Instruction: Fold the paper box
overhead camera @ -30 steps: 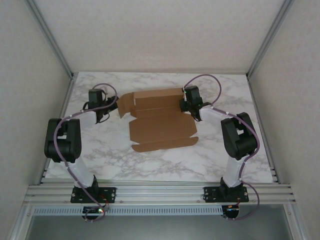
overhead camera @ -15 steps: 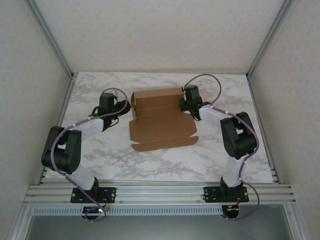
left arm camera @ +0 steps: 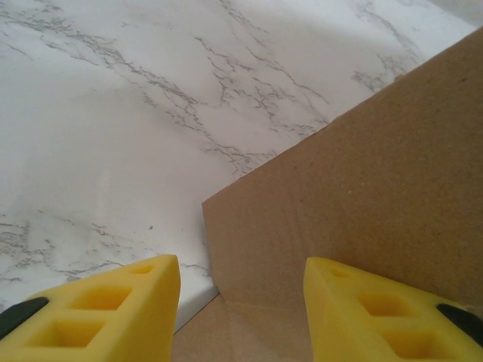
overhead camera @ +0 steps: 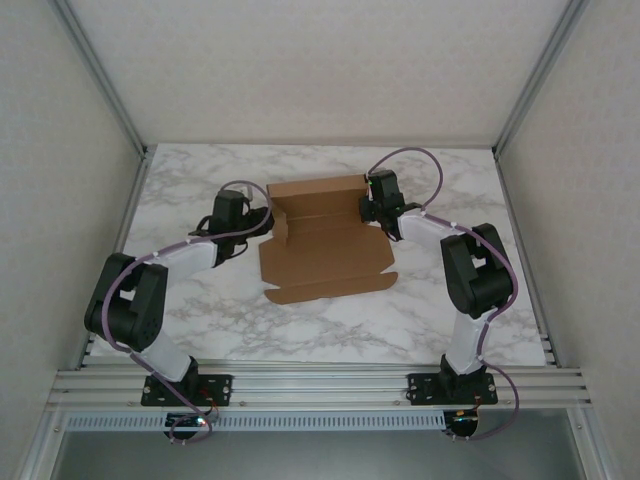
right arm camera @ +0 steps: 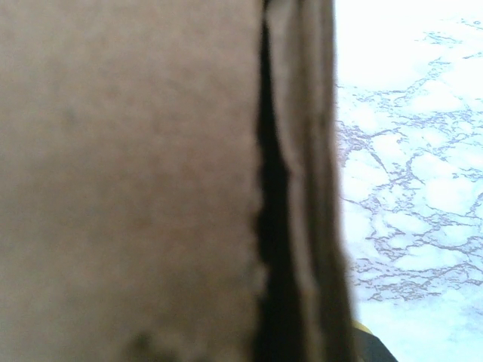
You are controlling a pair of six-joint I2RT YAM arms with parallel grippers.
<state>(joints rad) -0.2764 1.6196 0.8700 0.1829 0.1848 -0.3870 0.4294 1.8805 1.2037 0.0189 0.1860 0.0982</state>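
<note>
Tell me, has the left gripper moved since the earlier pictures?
Yes. The left gripper has moved rightward, away from the table's left edge, up to the paper box.

The paper box is plain brown cardboard, matt and unprinted. Close up its face is finely speckled and fibrous, and its cut edges look slightly ragged. The table has a white marble pattern with grey veins and is smooth with a faint sheen. The left hand has fingers of yellow matt plastic, moulded with hollow cells. The rails at the near edge are ribbed silvery metal. The cables wear smooth purple sheathing.
</note>
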